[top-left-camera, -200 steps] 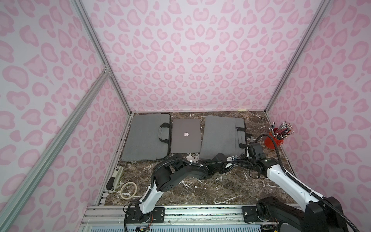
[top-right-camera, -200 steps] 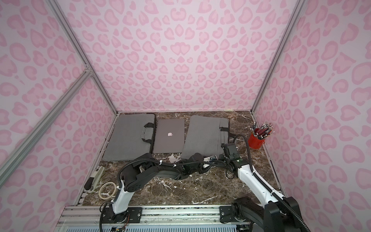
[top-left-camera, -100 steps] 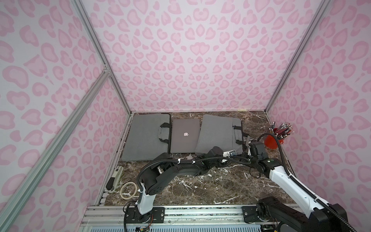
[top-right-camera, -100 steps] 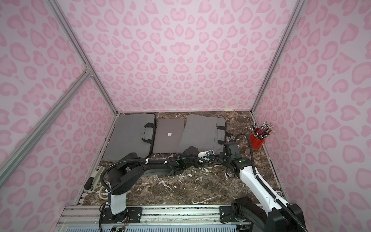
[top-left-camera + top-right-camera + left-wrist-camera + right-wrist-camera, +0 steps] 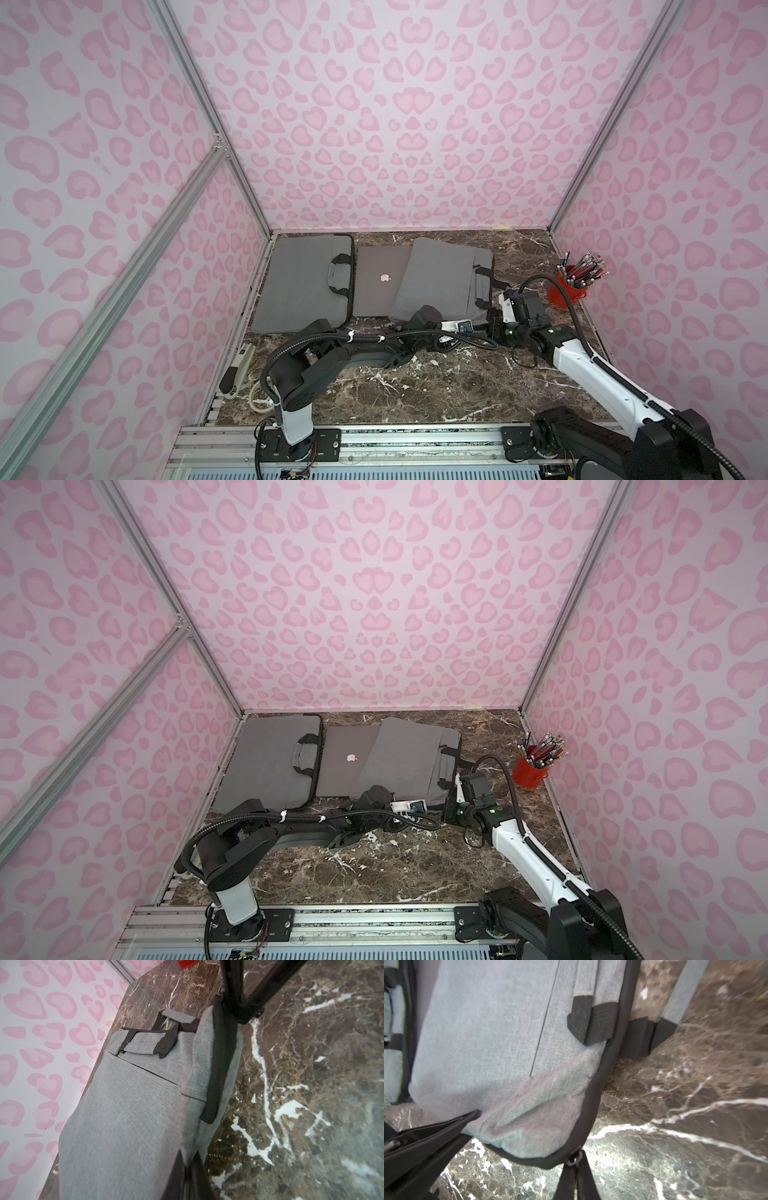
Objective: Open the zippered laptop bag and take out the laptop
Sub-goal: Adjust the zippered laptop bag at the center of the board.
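Marble worktop [image 5: 415,386]. Left gripper [image 5: 188,1159] pinched shut on near edge of laptop bag [image 5: 440,278]; right gripper [image 5: 575,1167] closed on zipper pull [image 5: 572,1160] at bag's near corner. Likely failures: pull slipping from pinch under zip drag; bag sliding across laptop [image 5: 380,291] partly beneath it, on loss of fabric hold.

Two grey bags [image 5: 303,282] [image 5: 440,278], one laptop [image 5: 380,266], one red pencil cup [image 5: 566,294].

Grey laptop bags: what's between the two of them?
A closed grey laptop, its edge overlapped by the slanted bag; visible in both top views.
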Controlling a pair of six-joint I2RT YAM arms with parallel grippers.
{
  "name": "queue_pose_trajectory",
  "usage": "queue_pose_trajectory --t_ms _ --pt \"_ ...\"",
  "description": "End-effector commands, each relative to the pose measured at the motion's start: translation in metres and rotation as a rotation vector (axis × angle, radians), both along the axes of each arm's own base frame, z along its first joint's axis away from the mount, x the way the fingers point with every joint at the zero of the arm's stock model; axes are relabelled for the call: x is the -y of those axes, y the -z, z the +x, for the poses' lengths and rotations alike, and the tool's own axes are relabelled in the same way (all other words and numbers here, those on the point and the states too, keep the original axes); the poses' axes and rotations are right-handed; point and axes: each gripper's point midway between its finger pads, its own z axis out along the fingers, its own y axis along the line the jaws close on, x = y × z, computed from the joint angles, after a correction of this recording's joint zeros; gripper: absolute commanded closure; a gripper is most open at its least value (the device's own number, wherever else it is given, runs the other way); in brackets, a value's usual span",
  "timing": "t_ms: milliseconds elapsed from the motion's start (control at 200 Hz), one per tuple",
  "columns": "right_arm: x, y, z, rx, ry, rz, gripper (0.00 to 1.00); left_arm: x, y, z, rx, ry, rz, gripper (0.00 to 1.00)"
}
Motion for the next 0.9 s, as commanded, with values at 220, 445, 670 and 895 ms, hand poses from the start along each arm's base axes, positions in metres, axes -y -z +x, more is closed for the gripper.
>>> queue_pose_trajectory --t_ms 220,445,670,895 --pt "0.009 0.012 0.007 -0.012 0.007 -0.085 1.0 -0.036 -0.003 0.023 0.061 -0.11 0.022 0.99" --pt "0.011 0.016 0.007 -0.021 0.014 -0.106 1.0 -0.049 -0.006 0.028 0.064 -0.111 0.023 0.99" --pt "0.011 0.015 0.01 -0.021 0.01 -0.146 1.0 -0.064 0.001 0.038 0.078 -0.139 0.068 0.99" --pt "0.007 0.012 0.011 -0.025 -0.004 -0.169 1.0 -0.078 0.003 0.046 0.09 -0.17 0.106 0.95"
